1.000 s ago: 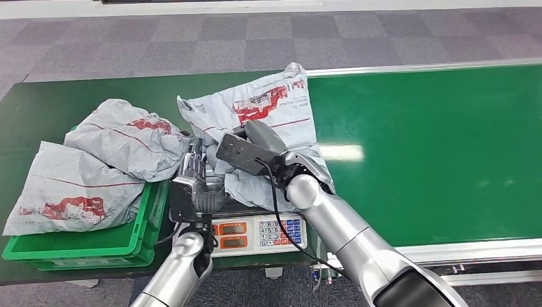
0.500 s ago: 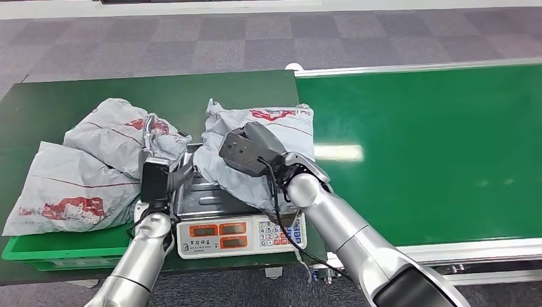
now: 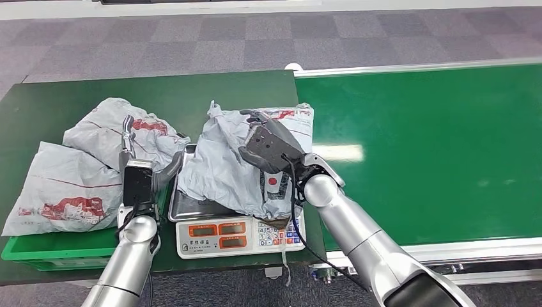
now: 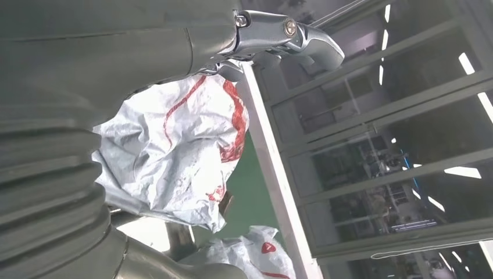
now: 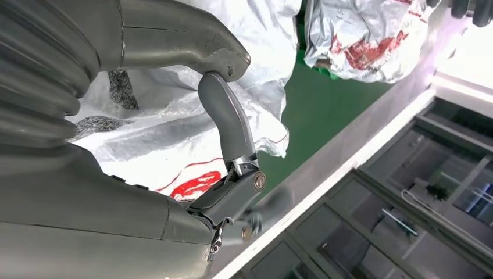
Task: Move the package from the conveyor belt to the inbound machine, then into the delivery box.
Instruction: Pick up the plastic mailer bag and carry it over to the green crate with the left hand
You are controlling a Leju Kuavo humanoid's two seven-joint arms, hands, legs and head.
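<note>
Package [image 3: 230,163] lies on scale [image 3: 240,235], long axis 1 to 7 o'clock; right hand [image 3: 268,144] moves just above it, opening; right wrist view shows thumb [image 5: 224,113] against fingertip; left hand [image 3: 137,169] released at 9 o'clock.

Grey carpet-tile floor [image 3: 192,38] in checker pattern beyond dark green table [image 3: 57,102]. Glass-panelled partition [image 4: 383,133] with ceiling strip lights [image 4: 465,172] reflected in wrist views.
</note>
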